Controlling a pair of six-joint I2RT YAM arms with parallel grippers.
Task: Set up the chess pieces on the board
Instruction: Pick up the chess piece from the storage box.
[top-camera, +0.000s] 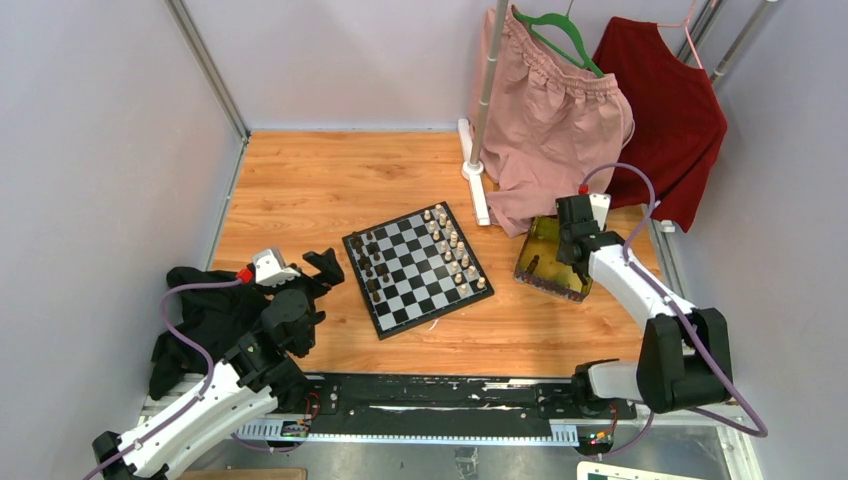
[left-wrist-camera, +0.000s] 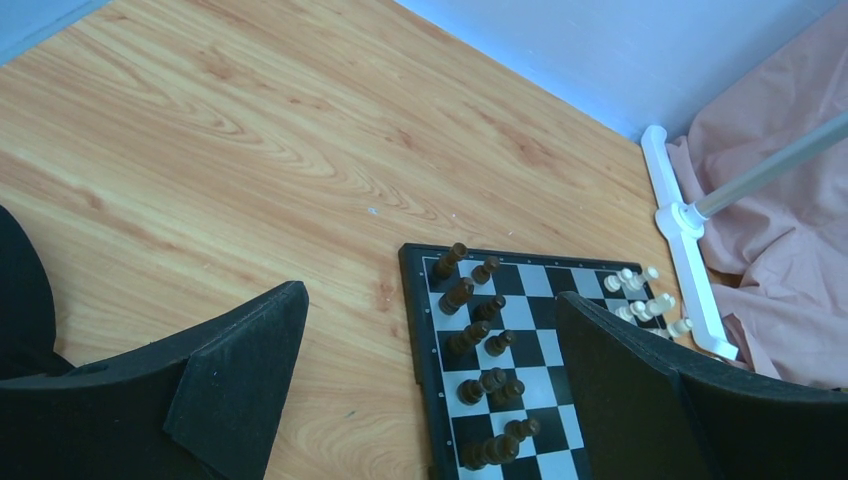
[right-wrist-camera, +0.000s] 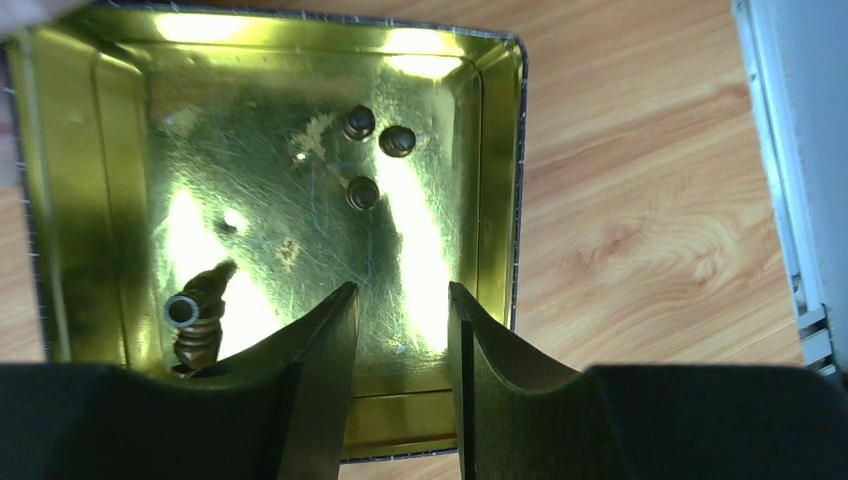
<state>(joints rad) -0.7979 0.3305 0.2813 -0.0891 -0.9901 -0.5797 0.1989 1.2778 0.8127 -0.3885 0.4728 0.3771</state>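
Note:
The board (top-camera: 425, 290) lies in the middle of the table. Dark chess pieces (top-camera: 370, 265) stand in two rows along its left side, and cream pieces (top-camera: 455, 250) line its right side. My left gripper (top-camera: 318, 280) hovers open just off the board's left edge; in the left wrist view the board (left-wrist-camera: 535, 345) and its dark pieces (left-wrist-camera: 470, 340) show between the wide-apart fingers (left-wrist-camera: 240, 370). My right gripper (right-wrist-camera: 402, 290) hangs open and empty over the gold tray (right-wrist-camera: 500, 200). In the tray, three dark pieces (right-wrist-camera: 362, 192) stand upright and two lie by the left finger.
A black cloth (top-camera: 200, 320) lies at the near left beside the left arm. A clothes rack with a white base (top-camera: 475, 180) stands behind the board, holding pink shorts (top-camera: 550, 130) and a red garment (top-camera: 670, 110). The gold tray (top-camera: 545, 262) sits right of the board.

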